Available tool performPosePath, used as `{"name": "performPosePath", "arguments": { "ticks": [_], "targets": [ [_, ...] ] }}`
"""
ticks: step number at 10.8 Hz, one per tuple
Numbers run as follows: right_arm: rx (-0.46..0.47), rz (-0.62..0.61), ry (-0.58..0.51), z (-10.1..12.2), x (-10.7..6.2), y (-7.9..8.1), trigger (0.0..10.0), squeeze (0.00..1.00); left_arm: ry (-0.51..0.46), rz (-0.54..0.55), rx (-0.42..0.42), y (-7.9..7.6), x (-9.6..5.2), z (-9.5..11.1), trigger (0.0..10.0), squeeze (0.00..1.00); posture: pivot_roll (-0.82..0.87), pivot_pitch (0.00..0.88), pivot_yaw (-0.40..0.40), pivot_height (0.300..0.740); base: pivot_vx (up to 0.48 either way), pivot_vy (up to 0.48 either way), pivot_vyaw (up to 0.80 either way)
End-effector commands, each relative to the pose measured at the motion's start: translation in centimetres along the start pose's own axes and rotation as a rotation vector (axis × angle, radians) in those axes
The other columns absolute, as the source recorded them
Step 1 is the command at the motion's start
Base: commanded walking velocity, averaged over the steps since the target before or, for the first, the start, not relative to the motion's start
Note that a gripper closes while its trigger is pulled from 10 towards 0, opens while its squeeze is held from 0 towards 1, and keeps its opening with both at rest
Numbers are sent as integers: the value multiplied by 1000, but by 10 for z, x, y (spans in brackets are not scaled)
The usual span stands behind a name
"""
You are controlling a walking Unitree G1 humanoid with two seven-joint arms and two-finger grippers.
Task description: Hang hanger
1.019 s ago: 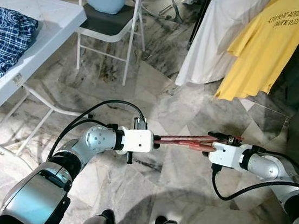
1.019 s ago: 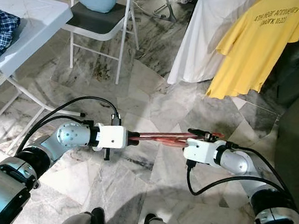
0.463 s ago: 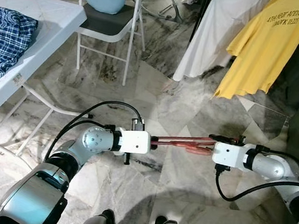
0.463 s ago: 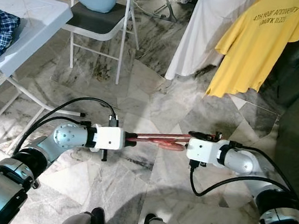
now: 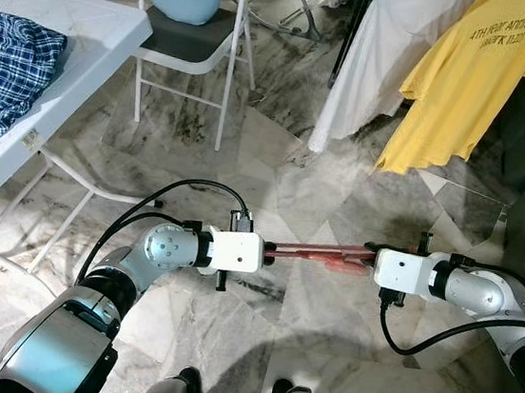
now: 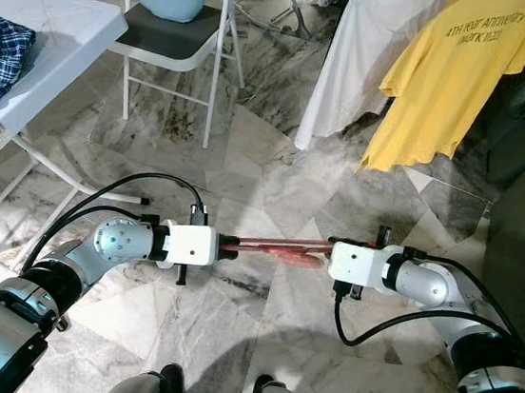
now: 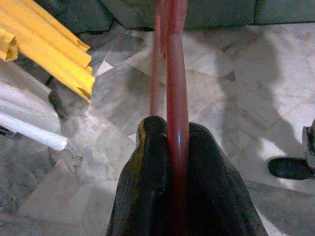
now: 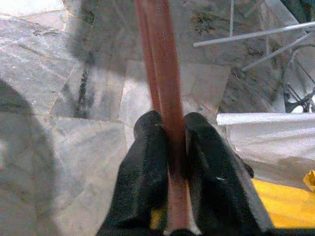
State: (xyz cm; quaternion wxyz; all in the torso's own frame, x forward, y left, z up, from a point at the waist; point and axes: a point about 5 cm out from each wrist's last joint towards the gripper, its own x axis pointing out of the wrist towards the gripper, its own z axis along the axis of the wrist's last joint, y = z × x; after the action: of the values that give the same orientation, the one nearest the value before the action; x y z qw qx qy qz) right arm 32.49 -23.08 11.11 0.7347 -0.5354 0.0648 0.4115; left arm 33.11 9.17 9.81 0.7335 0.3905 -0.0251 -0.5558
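Two hands on slim red hanger (image 5: 318,252).

left gripper (image 5: 270,249): jaws clamped | right gripper (image 5: 368,257): jaws clamped (arms facing, level)

The hanger (image 5: 318,252) looks like smooth, glossy red plastic. The floor (image 5: 249,147) is polished grey marble. The yellow shirt (image 5: 469,78) is soft matt cloth.

marble floor (image 5: 249,147), white table (image 5: 92,27), folding chair (image 5: 190,49)
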Motion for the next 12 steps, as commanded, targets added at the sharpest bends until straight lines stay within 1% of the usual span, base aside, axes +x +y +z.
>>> {"name": "performPosePath", "arguments": {
  "ticks": [1,4,5,6,7,8,9,10,11,12],
  "targets": [
    [7,-3,-10,0,-2,2,0,0,28,-10,-13,-5,-4,-7,10000,0,-117,222,61,740,0,0,0],
    [36,-9,-16,0,0,6,0,0,39,-7,-19,-7,-5,-10,10000,0,-118,222,65,740,0,0,0],
    [47,-13,-11,-2,-1,7,0,0,46,73,-51,0,-5,-10,10000,1000,-119,222,64,740,0,0,0],
    [48,-15,-8,-2,-1,7,0,0,47,97,-85,3,-4,-10,10000,1000,-120,221,65,740,0,0,0],
    [39,-16,4,-3,0,8,0,0,49,129,-68,5,-5,-10,10000,1000,-118,220,65,740,0,0,0],
    [55,-24,21,-4,3,10,0,0,34,189,-44,10,-5,-7,10000,1000,-118,219,64,740,0,0,0],
    [83,-50,51,-4,9,13,0,0,25,183,-49,8,-4,-7,10000,1000,-118,217,63,740,0,0,0],
    [123,-71,78,-5,13,14,0,0,28,147,-42,2,-3,-8,10000,1000,-116,215,59,740,0,0,0],
    [190,-101,112,-8,17,18,0,0,26,112,-45,-5,-4,-10,10000,1000,-115,213,56,740,0,0,0],
    [266,-121,143,-12,21,26,0,0,26,103,-60,-9,-5,-12,10000,1000,-116,212,51,740,0,0,0]
  ]
}}
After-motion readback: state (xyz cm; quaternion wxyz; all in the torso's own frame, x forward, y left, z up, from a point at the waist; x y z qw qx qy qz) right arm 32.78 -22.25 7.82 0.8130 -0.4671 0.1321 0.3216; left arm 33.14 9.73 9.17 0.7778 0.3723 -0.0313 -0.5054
